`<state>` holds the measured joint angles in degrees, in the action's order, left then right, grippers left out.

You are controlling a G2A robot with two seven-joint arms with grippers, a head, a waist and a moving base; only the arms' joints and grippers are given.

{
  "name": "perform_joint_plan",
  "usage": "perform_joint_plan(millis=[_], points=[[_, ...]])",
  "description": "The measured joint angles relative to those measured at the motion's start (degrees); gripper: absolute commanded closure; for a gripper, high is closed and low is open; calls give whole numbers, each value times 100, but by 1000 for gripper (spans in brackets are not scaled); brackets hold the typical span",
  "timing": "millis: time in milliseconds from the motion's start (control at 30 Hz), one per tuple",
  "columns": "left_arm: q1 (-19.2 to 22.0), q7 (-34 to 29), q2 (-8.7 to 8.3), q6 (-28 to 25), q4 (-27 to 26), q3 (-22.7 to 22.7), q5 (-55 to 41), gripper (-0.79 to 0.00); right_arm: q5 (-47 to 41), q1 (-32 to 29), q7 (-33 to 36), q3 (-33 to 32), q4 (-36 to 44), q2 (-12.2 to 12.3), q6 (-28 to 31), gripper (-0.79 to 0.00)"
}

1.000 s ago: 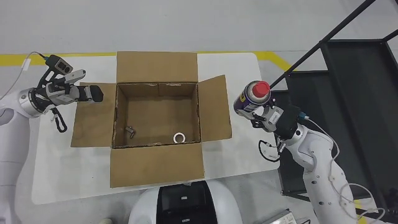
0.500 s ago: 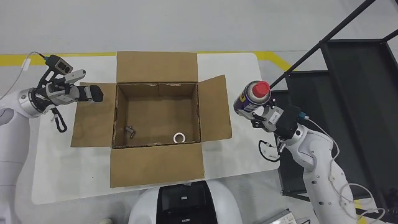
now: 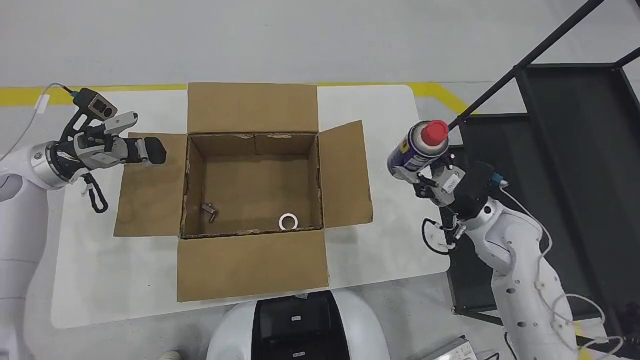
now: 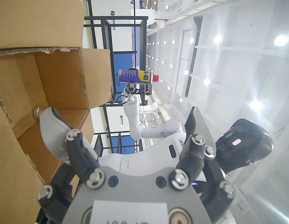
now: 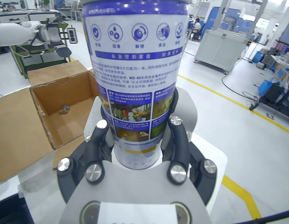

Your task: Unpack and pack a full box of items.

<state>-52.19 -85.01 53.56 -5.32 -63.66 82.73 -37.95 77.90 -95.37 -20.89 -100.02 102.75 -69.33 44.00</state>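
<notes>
Over table [image 3: 390,245] edge, right end effector [image 3: 437,172] grips spray can [image 3: 418,148].

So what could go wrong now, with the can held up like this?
1. The right end effector grips the can only near its base, so the tall can may tilt or slip.
2. The can hangs about over the table edge; if dropped, it would likely fall to the floor.
3. The raised right flap of the box stands between can and box; a low path could hit it.
</notes>
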Motion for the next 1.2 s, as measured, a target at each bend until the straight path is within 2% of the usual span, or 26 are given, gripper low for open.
perform_joint_plan(millis=[233,567,867,1200], points=[[0,0,0,0,0,0,0,-785,-155,359,-24,28,-1095,24,-156,0],[0,0,0,0,0,0,0,-785,493,1491,-896,984,-3634,-73,-977,0],[0,0,0,0,0,0,0,-785,518,2634,-1502,1614,-5680,-212,-1254,0],[0,0,0,0,0,0,0,-785,493,3454,-1924,2020,-7015,-363,-1736,0]])
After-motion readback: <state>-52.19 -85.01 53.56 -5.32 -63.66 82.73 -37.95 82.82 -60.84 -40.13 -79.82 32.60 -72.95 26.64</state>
